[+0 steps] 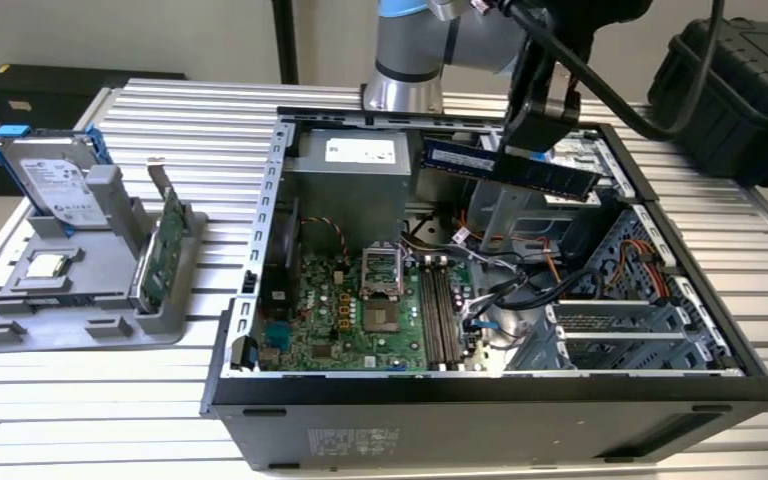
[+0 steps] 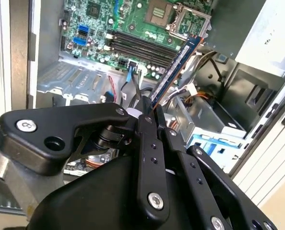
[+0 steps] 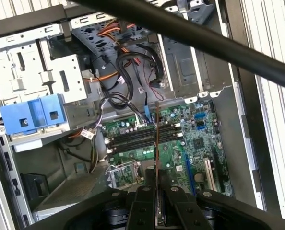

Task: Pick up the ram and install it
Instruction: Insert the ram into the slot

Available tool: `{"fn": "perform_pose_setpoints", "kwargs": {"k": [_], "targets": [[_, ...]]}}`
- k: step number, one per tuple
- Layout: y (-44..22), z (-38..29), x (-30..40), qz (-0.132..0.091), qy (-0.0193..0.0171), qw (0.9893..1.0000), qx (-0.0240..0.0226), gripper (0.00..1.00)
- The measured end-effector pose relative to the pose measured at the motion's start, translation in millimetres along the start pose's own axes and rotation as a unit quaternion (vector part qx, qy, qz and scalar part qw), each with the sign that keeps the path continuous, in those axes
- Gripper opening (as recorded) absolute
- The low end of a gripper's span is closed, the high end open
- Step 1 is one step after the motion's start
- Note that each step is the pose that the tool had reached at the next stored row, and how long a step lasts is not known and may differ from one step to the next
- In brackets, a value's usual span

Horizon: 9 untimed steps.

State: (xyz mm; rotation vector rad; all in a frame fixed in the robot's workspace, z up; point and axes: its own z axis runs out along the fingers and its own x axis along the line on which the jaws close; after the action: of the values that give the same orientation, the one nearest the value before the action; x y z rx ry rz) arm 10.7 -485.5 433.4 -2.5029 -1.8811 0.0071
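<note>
The tool [image 1: 526, 152] pinches the ram [image 1: 471, 160] by its upper edge, held tilted above the open case [image 1: 491, 410].

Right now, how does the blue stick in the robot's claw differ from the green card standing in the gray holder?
The blue stick is long and narrow; the green card is broader, with a metal bracket. The stick hangs in the gripper above the open computer case; the card stands on edge in the gray holder. Both are thin, flat circuit boards.
</note>
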Motion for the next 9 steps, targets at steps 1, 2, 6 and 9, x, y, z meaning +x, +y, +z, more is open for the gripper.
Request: {"fn": "perform_pose_setpoints", "kwargs": {"k": [1,2,6,9], "targets": [[0.0,0.0,0.0,0.006,0.0001,1.0000,0.0000,0.00],[0.0,0.0,0.0,0.013,0.0001,0.9999,0.0000,0.00],[0.0,0.0,0.0,0.039,0.0005,0.9992,-0.0001,0.00],[0.0,0.1,0.0,0.058,0.0007,0.9983,-0.0002,0.00]]}}
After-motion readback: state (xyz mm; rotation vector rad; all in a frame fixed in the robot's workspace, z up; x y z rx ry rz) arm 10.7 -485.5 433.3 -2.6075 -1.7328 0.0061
